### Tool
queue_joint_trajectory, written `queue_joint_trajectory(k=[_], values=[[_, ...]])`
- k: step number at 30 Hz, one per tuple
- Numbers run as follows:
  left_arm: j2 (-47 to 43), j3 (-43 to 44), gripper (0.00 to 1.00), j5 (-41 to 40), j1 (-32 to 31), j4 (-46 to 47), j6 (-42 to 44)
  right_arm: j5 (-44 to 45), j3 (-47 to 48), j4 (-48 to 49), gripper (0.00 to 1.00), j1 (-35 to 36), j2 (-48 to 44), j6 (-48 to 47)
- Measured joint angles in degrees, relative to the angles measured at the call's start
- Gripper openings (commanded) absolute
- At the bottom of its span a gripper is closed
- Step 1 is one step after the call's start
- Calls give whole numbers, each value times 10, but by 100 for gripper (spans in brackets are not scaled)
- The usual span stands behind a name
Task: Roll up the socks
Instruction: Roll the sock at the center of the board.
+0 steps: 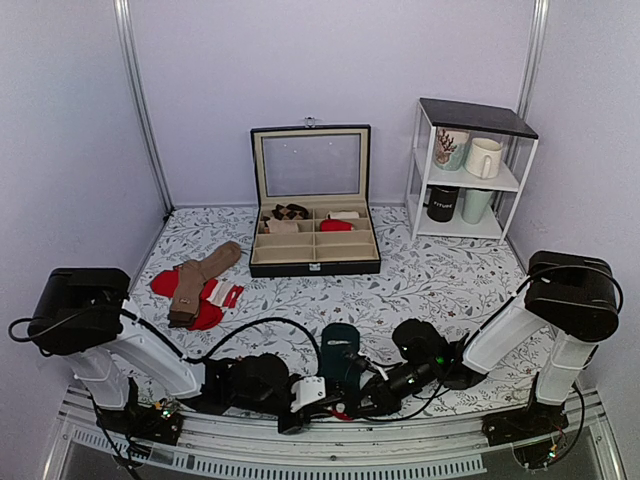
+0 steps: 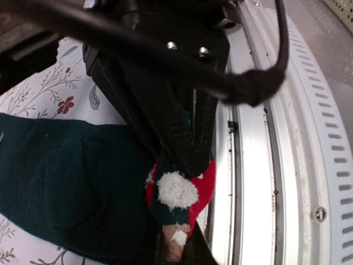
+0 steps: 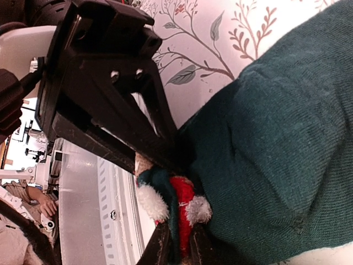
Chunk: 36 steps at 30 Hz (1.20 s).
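Note:
The dark teal-green socks (image 1: pixel 340 350) lie flat at the near middle of the table, and also show in the left wrist view (image 2: pixel 66 182) and the right wrist view (image 3: pixel 287 138). Their near end carries a red patch with white pom-poms (image 3: pixel 185 199), also visible in the left wrist view (image 2: pixel 176 190). My right gripper (image 3: pixel 179 237) is slightly open around this decorated end. My left gripper (image 2: pixel 179 251) meets it from the other side and looks shut on the same end, its fingers mostly hidden. In the top view both grippers, left (image 1: pixel 330 405) and right (image 1: pixel 355 398), crowd together there.
Tan-brown socks (image 1: pixel 200 280) lie over red socks (image 1: pixel 165 283) at the left. An open black compartment box (image 1: pixel 314 240) stands at the back middle. A white shelf with mugs (image 1: pixel 470 170) is at the back right. The metal front rail (image 1: pixel 400 440) runs just beside the grippers.

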Motion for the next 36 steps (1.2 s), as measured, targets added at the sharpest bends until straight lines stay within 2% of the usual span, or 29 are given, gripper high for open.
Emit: queue_joint_trajectory(k=[5, 9, 13, 18, 21, 25, 31, 36], values=[[3, 3, 0, 30, 14, 1, -23, 2, 5, -19, 27, -1, -12, -3], [12, 0, 0, 73, 38, 17, -53, 64, 3, -73, 35, 4, -67, -21], [19, -7, 0, 114, 59, 37, -83, 173, -33, -104, 50, 7, -176, -63], [28, -8, 0, 142, 69, 50, -107, 271, -118, -36, 53, 55, -317, -177], [31, -8, 0, 152, 73, 54, -114, 298, -125, -16, 53, 82, -314, -233], [36, -7, 0, 166, 79, 59, -123, 338, -112, -3, 53, 118, -255, -294], [42, -5, 0, 176, 82, 65, -129, 359, -90, -3, 53, 148, -202, -327], [42, -5, 0, 179, 83, 65, -132, 362, -79, -3, 52, 156, -192, -337]])
